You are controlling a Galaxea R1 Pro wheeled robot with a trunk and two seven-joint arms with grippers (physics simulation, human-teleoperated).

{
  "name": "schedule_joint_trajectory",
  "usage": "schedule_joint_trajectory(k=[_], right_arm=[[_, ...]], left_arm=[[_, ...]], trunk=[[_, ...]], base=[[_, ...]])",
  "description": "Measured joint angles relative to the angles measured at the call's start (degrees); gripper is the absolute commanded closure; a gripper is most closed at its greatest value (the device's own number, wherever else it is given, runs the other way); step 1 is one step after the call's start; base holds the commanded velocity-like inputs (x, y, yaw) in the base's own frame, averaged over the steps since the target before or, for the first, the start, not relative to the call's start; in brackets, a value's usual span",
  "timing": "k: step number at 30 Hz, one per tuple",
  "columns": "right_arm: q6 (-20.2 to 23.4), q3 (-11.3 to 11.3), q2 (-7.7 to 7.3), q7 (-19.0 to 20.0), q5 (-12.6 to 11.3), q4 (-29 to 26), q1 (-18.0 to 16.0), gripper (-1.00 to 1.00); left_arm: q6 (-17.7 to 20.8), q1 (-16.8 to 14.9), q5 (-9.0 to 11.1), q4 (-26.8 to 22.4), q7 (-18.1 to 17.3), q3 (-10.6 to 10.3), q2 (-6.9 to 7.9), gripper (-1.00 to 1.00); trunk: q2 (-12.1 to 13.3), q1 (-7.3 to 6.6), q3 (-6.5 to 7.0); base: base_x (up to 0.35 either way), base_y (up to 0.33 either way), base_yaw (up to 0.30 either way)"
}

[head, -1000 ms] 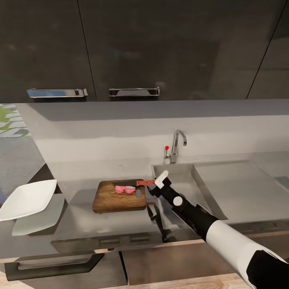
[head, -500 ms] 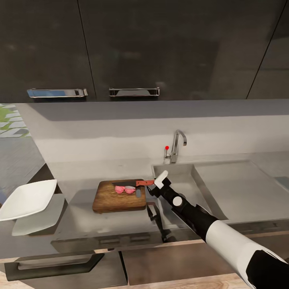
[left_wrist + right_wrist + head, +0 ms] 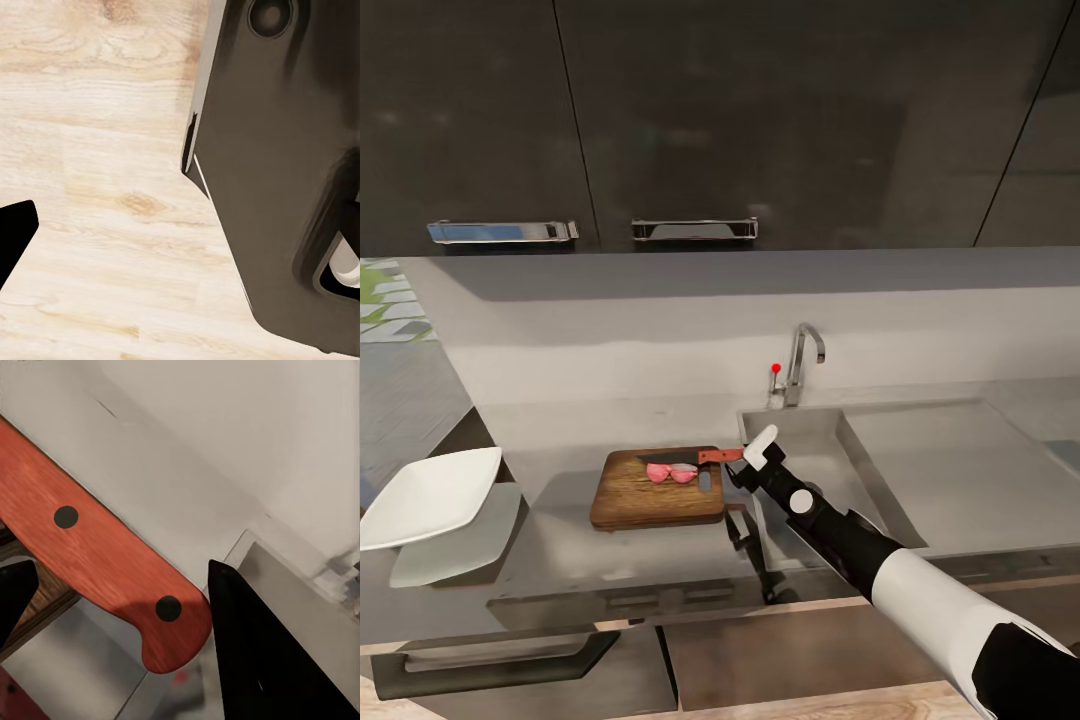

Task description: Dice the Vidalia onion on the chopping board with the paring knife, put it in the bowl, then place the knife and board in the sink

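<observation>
On the counter: the chopping board (image 3: 658,488) lies flat on the grey countertop (image 3: 610,570), just beside the sink (image 3: 830,470), at the sink's 9 o'clock.
Onion: the pink onion (image 3: 671,472) sits on the board near its far edge, and it looks like two pieces side by side.
Knife: the paring knife (image 3: 690,458) lies along the far edge of the board, touching the onion's far side; its dark blade points to 9 o'clock and its red handle (image 3: 97,562) points to 3 o'clock, poking past the board's edge.
Right gripper: the right gripper (image 3: 745,462) is at the end of the red handle; the right wrist view shows one dark finger (image 3: 262,652) on each side of the handle with gaps, so the gripper is partly wide and not squeezing the knife.
Bowl: the white bowl (image 3: 425,497) sits tilted at the countertop's left end, well apart from the board, at the board's 9 o'clock.
Tap: the shiny tap (image 3: 802,362) stands behind the sink at 12 o'clock, with a tiny red knob (image 3: 776,369) beside it.
Left gripper: I cannot tell if it is wide or narrow; the left wrist view shows pale wood floor (image 3: 97,187) and a dark robot part (image 3: 277,180).
</observation>
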Motion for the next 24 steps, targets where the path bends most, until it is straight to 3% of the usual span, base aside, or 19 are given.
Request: schedule_joint_trajectory(k=[24], right_arm=[[0.0,0.1,0.09,-0.2,0.0,0.1,0.0,1.0]], left_arm=[[0.0,0.0,0.0,0.0,0.0,0.0,0.0,-1.0]], trunk=[[0.0,0.0,0.0]], base=[[0.0,0.0,0.0]])
